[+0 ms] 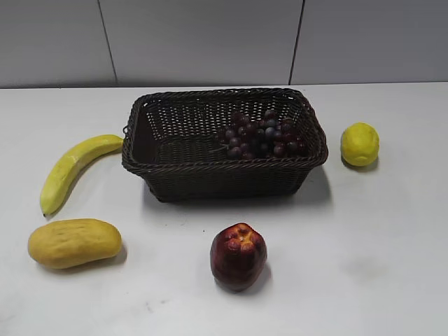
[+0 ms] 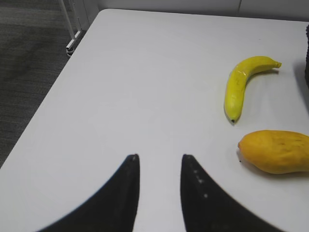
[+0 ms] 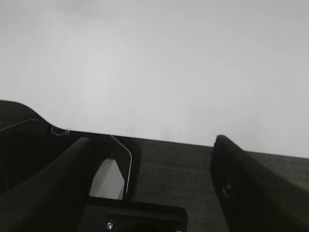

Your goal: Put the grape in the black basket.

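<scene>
The grape [image 1: 261,137], a bunch of dark purple-red grapes, lies inside the black basket [image 1: 175,164] toward its right side. The basket stands at the middle of the white table. Neither gripper shows in the exterior view. My left gripper [image 2: 160,157] is open and empty above the bare table, left of the fruit there. My right gripper [image 3: 152,140] is open and empty, over the table's edge with dark floor below it.
A banana [image 1: 72,168] and a yellow-orange mango [image 1: 74,242] lie left of the basket; both show in the left wrist view, the banana [image 2: 243,84] and the mango [image 2: 275,151]. A dark red apple [image 1: 238,256] sits in front. A lemon [image 1: 360,144] sits right.
</scene>
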Controlling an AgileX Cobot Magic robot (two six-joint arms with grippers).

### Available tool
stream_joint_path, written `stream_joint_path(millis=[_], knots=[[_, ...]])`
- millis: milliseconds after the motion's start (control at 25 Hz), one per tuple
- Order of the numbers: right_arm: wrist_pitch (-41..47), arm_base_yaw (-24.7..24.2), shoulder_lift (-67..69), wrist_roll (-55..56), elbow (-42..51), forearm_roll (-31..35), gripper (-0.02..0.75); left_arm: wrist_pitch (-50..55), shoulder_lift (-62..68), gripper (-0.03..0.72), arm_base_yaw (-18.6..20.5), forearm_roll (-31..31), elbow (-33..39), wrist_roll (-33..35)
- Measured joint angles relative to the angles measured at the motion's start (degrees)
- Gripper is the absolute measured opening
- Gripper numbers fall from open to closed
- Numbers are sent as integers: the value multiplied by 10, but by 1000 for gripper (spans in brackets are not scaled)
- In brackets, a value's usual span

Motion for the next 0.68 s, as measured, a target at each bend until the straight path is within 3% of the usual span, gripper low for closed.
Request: stream_joint_path(millis=[680], knots=[[1, 0, -308, 1, 4, -2, 488, 0, 0, 236, 0, 0, 0, 0]])
